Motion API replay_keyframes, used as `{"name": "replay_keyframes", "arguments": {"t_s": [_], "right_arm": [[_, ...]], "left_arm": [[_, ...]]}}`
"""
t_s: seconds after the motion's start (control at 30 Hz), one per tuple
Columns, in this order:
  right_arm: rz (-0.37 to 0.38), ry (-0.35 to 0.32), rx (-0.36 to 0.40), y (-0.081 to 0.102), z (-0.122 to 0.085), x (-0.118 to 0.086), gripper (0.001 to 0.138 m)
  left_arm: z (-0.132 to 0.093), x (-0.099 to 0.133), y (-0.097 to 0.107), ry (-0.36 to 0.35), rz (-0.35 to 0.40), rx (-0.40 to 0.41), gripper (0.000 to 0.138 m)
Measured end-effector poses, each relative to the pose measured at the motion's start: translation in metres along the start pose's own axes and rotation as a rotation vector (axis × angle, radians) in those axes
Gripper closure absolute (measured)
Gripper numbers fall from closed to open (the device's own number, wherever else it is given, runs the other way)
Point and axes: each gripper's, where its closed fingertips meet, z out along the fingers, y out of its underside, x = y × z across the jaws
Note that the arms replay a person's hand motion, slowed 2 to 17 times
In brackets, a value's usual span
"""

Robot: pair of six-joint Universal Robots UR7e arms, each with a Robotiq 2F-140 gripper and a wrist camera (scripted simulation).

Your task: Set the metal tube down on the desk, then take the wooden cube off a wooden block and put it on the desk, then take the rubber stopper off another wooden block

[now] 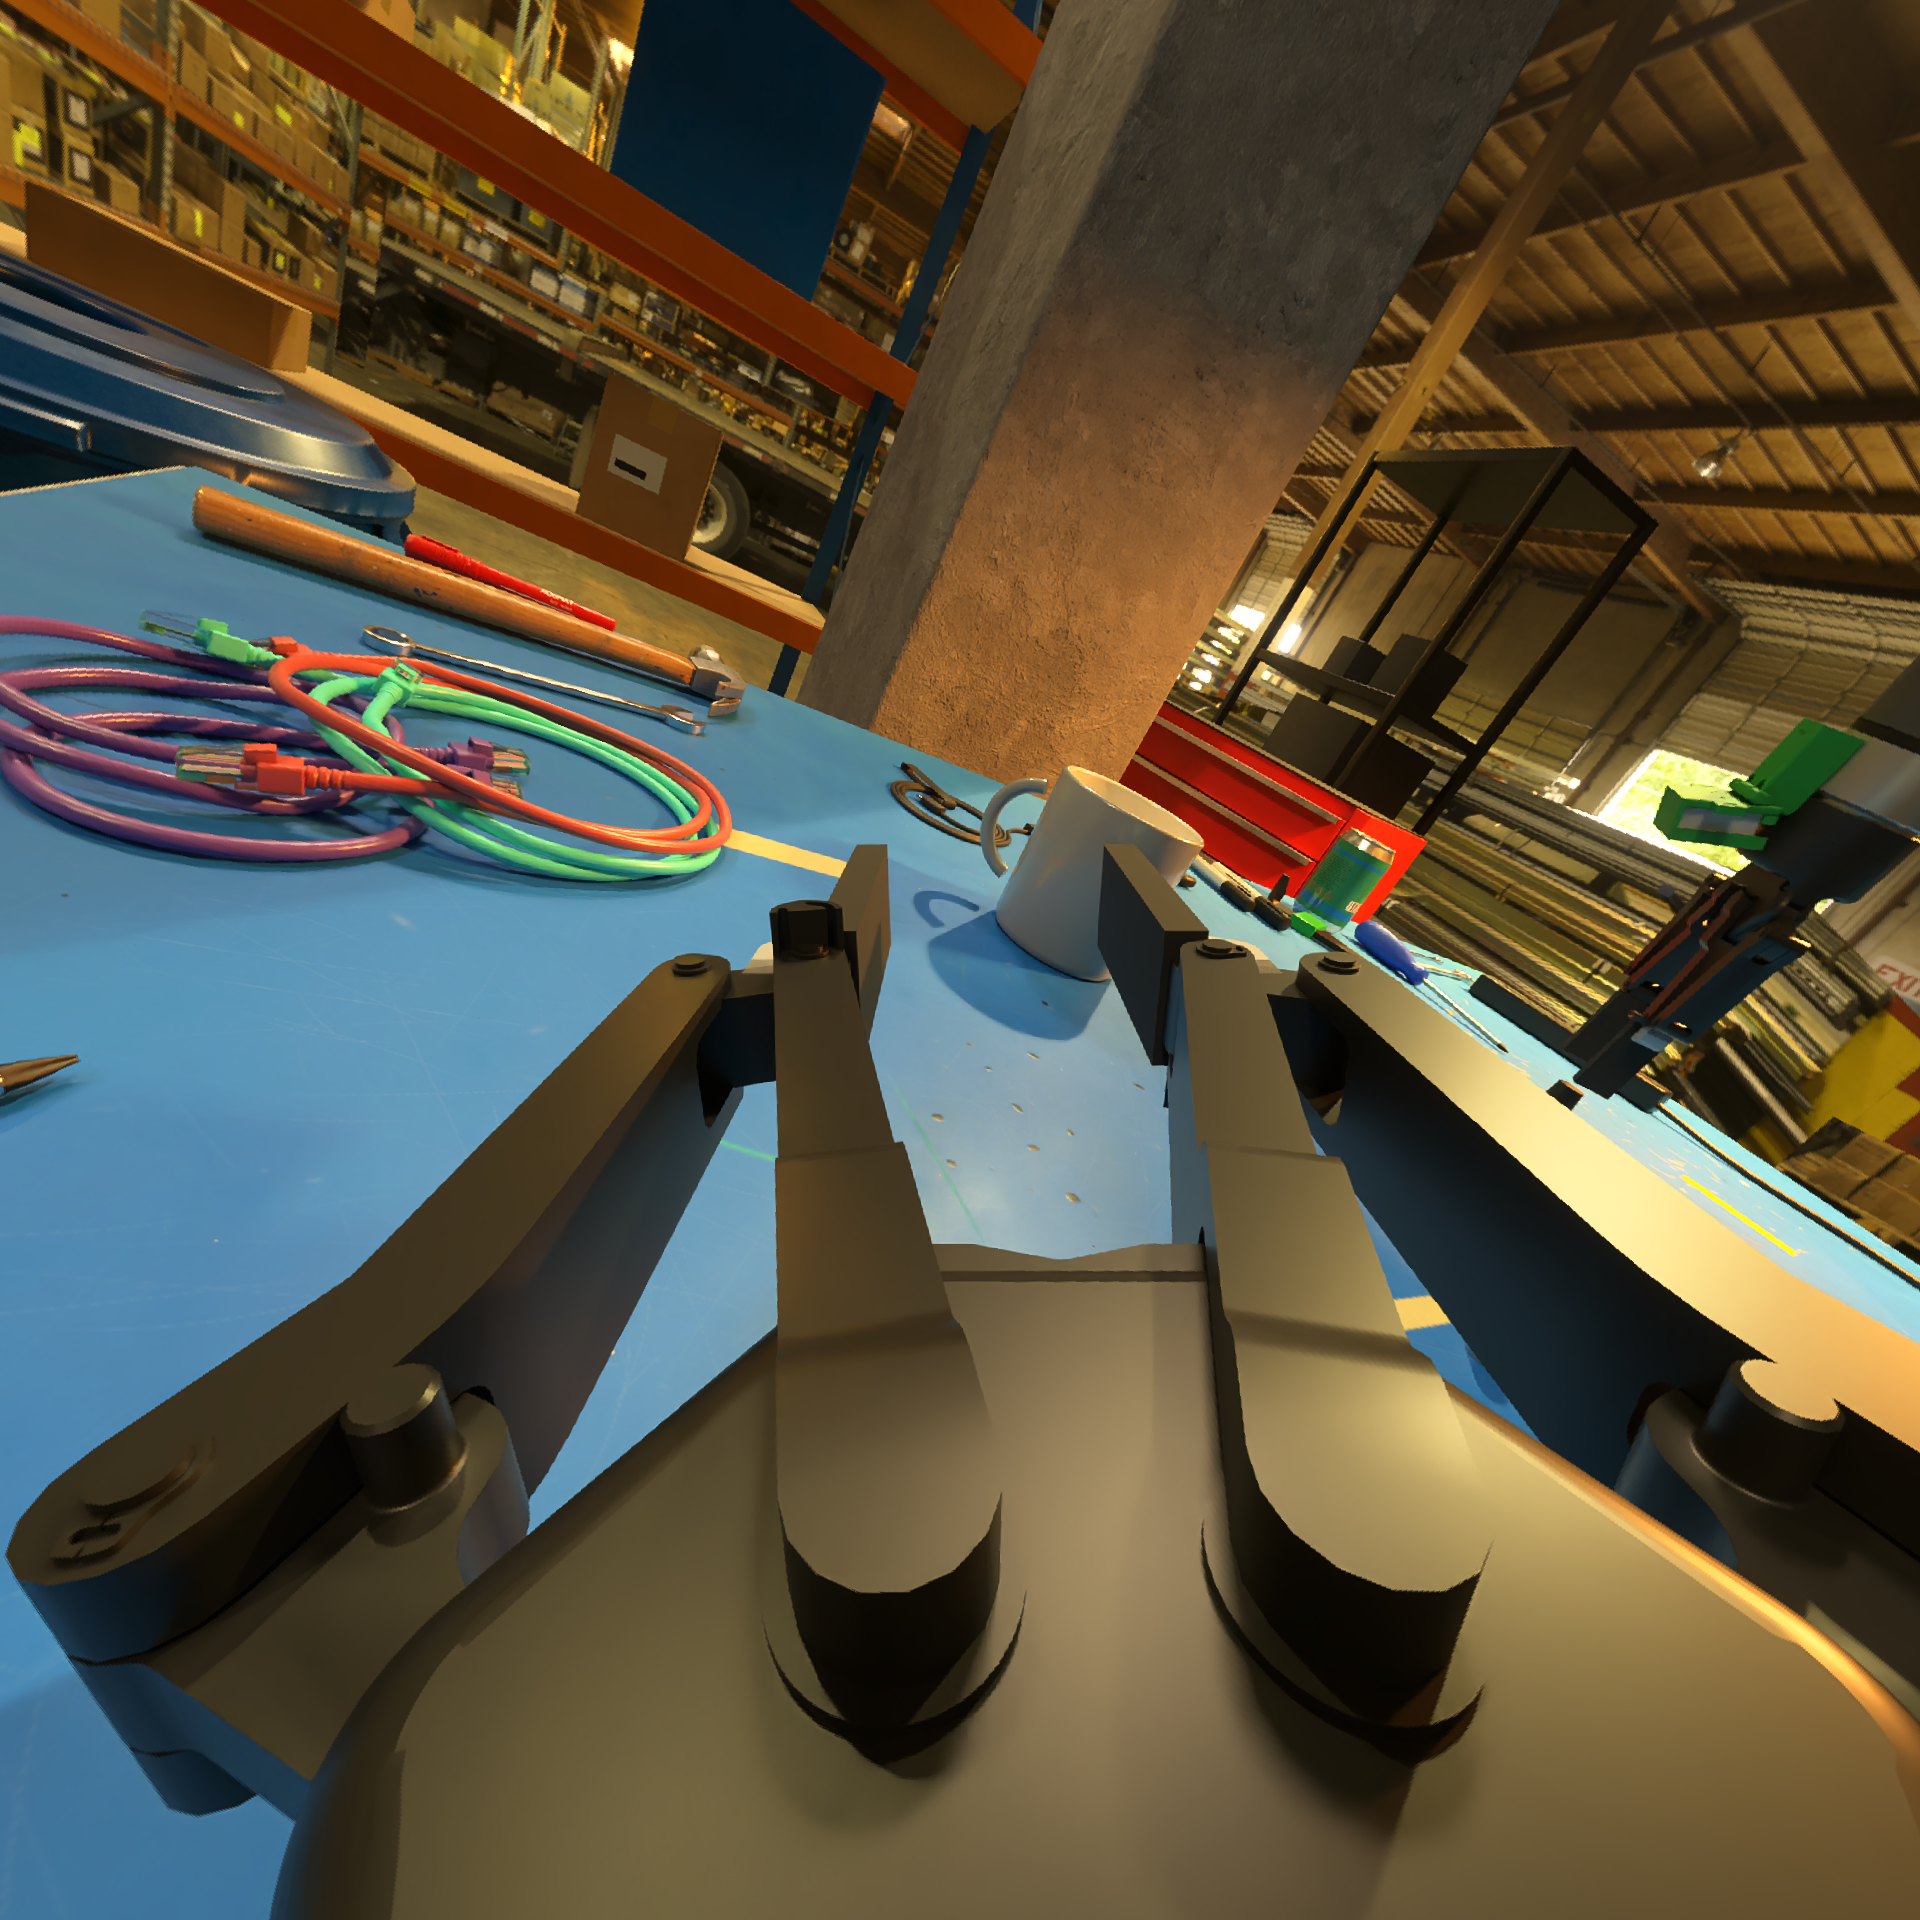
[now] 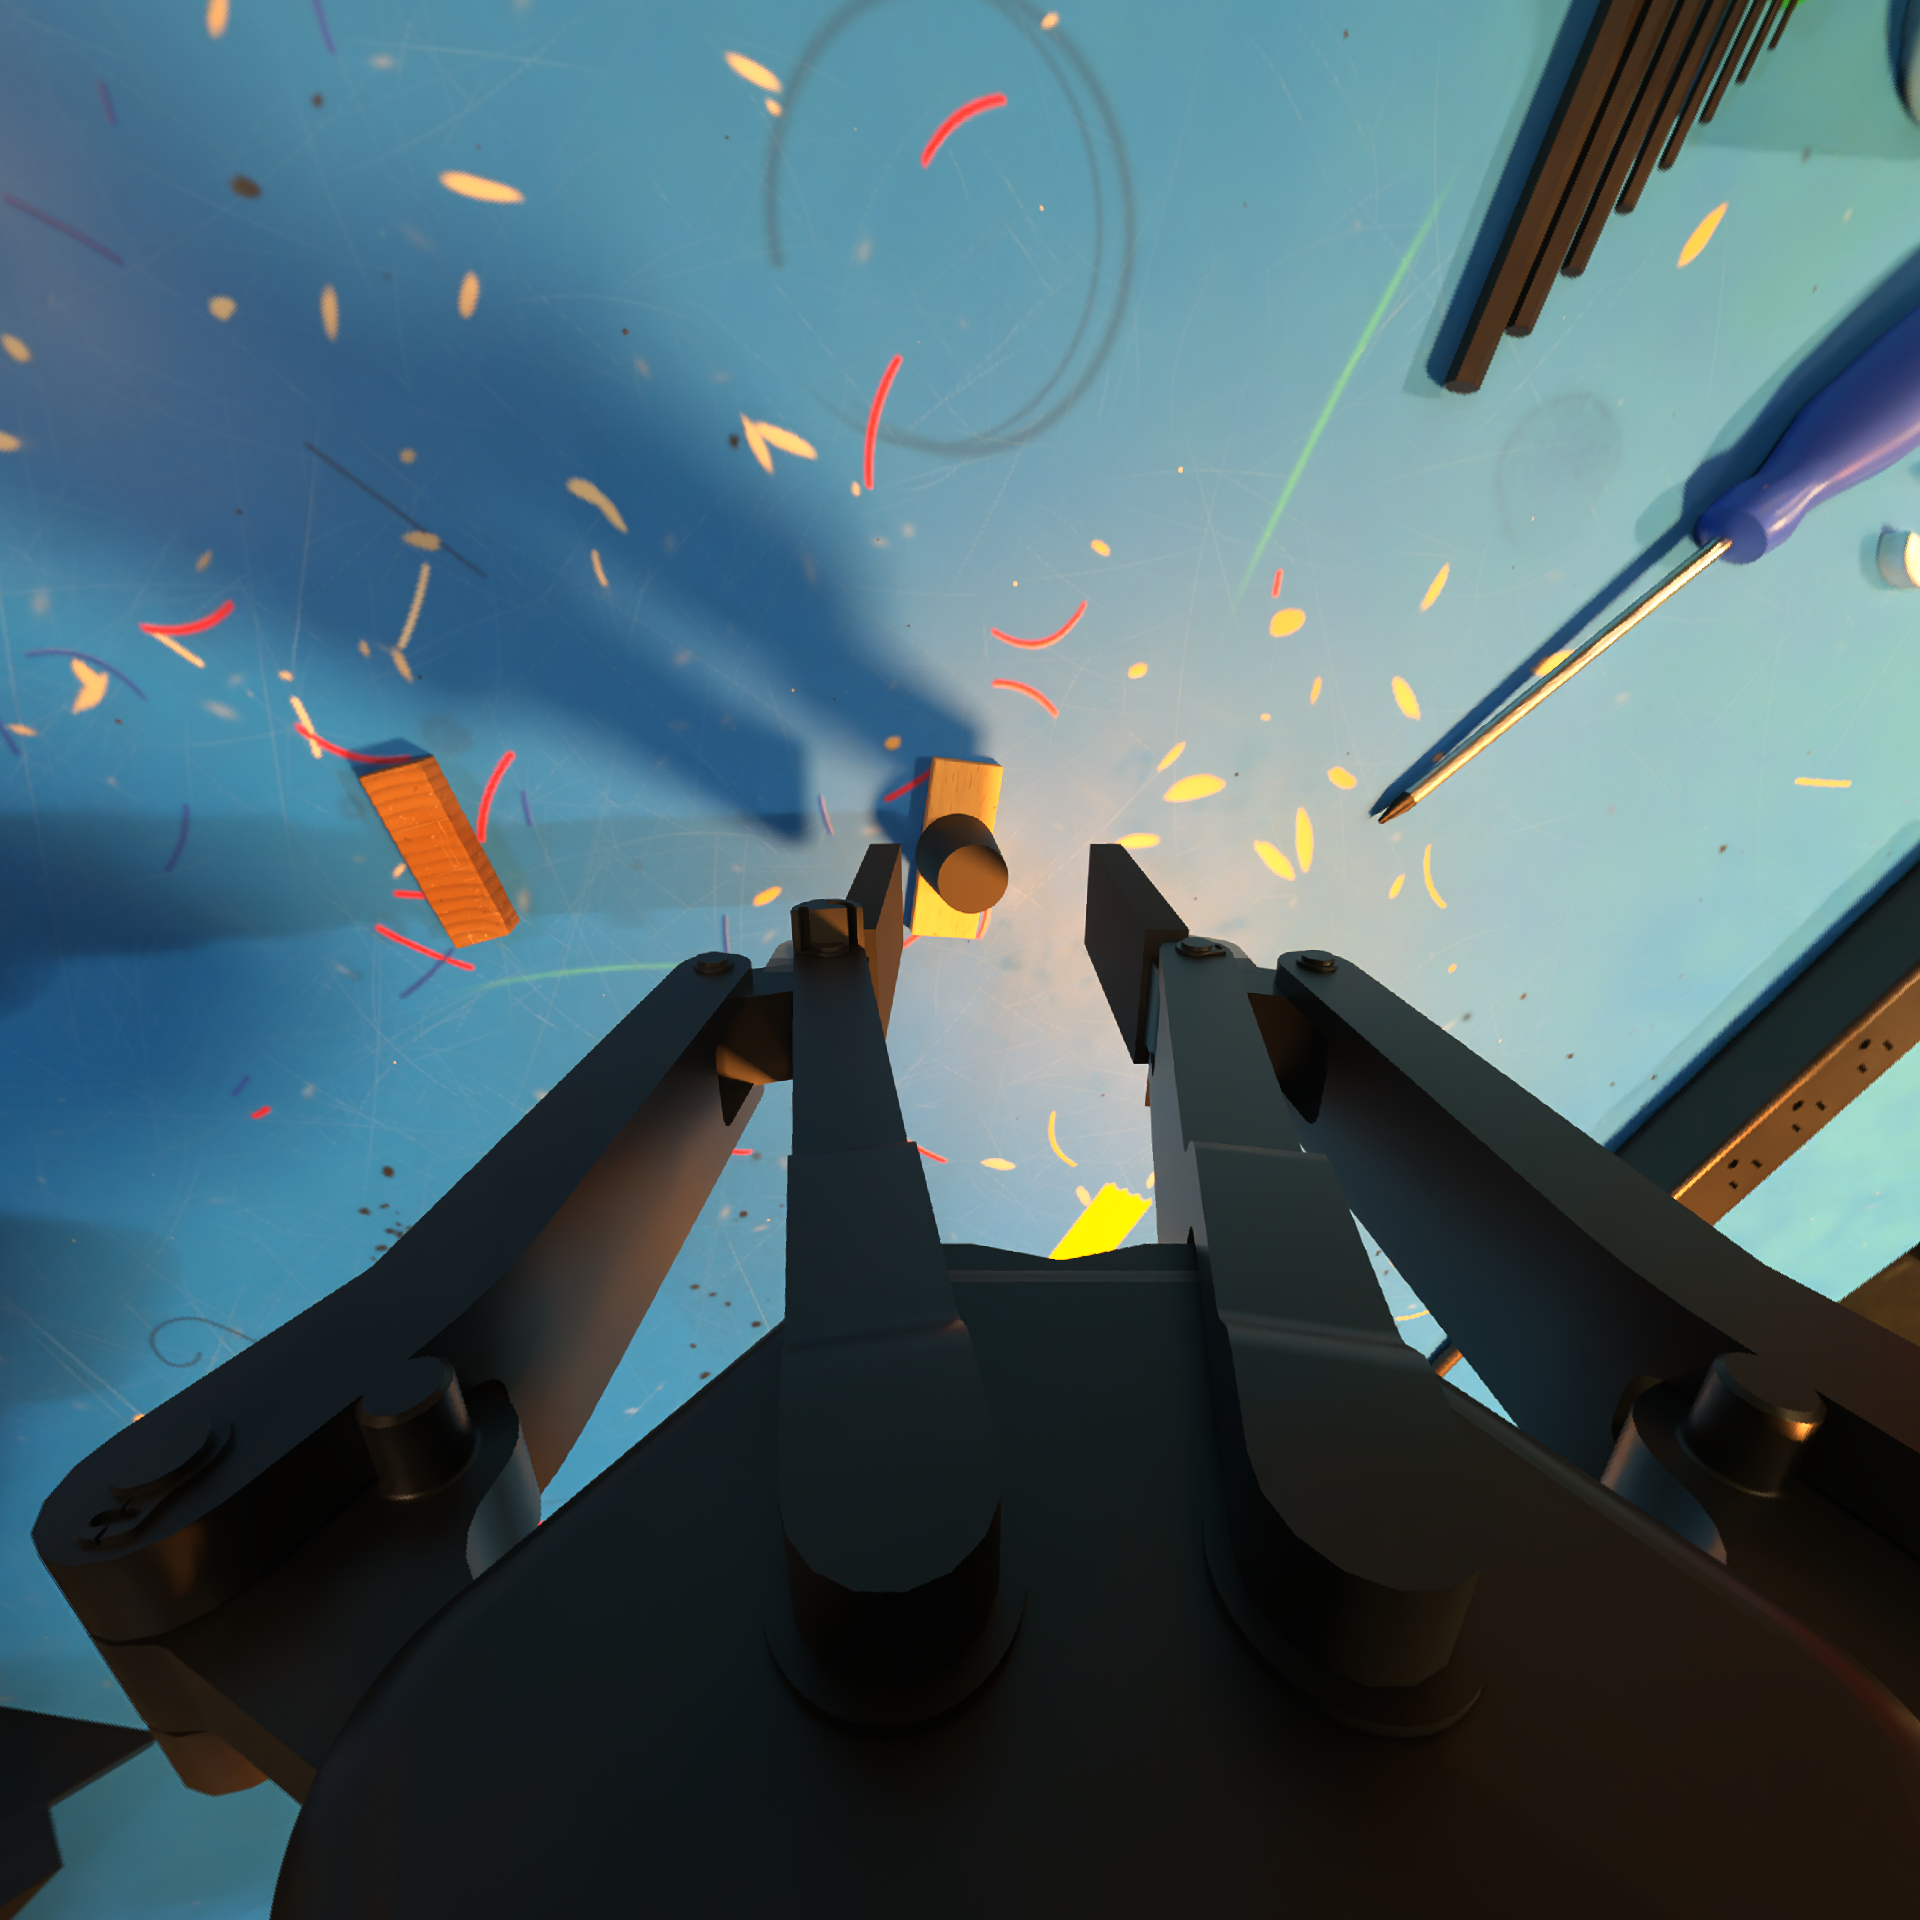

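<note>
In the right wrist view a dark rubber stopper stands on a pale wooden block on the blue desk. My right gripper is open above it, and the stopper sits between the fingers, close to the left fingertip. A second, orange wooden block lies bare to the left. The metal tube and wooden cube are not clearly in view. My left gripper is open and empty, low over the desk, pointing at a white mug. The right gripper also shows far right in that view.
A blue screwdriver, a set of black hex keys and a small pale cylinder lie right of the right gripper. Coiled cables, a hammer, a wrench and a green can lie around the left gripper.
</note>
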Motion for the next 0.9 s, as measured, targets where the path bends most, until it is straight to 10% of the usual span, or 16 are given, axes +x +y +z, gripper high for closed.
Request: {"name": "replay_keyframes", "arguments": {"t_s": [0.9], "right_arm": [[0.148, -0.030, -0.099, 0.001, 0.023, -0.004, 0.089]], "left_arm": [[0.000, 0.000, 0.000, 0.004, -0.006, 0.000, 0.084]]}}
